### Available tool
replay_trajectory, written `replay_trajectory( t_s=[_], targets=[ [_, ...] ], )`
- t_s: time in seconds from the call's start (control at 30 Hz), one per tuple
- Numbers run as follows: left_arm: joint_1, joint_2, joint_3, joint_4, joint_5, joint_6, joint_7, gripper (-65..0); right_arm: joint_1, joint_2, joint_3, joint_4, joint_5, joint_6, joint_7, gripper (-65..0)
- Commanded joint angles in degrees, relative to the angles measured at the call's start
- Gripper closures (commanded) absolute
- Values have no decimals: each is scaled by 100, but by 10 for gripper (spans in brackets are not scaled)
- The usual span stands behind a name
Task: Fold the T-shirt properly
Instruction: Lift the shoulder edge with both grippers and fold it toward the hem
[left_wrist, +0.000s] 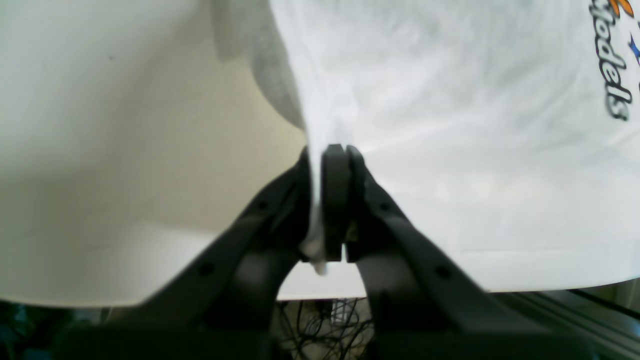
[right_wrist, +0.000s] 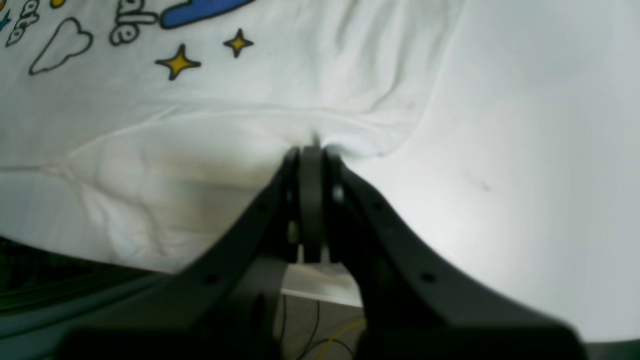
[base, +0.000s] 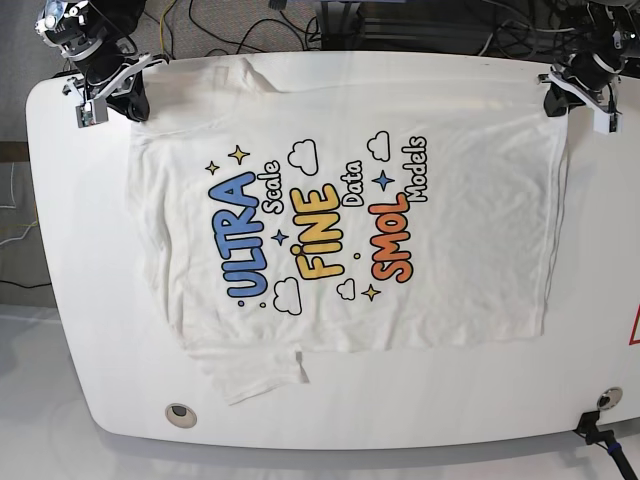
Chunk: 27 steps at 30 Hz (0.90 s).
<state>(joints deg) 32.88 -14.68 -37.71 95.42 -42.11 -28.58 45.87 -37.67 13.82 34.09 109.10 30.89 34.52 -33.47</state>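
Here, 1 white desk (base: 420, 400) with rounded corners carries 1 T-shirt (base: 470, 250), print up, with cables on the floor behind. 2 claws: left claw (left_wrist: 327, 200) and right claw (right_wrist: 311, 200) each pinch its cloth.

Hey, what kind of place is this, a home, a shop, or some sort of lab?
Probably a robotics lab: a smooth white tabletop holding only a printed white T-shirt, loose cables behind it, and robot arms at two corners.
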Motion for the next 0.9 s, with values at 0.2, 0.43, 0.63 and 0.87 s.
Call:
replay_trajectory(
  t_s=[0.2,0.43,0.63,0.87],
  targets=[
    [-142,-64,-5,122,-34,-25,-70,0,123,107,56,261,5,136,333,0],
    [-55,-24,-35,537,-96,-1,-45,0,94,102,82,520,79,134,403,0],
    [-161,-35,-23,815,-92,124,-32,0,514,124,94,393,31,159,230,0],
    [-336,-102,-23,1039,-122,364,-42,0,1173,166,87,-167,23,152,-69,0]
  ],
)
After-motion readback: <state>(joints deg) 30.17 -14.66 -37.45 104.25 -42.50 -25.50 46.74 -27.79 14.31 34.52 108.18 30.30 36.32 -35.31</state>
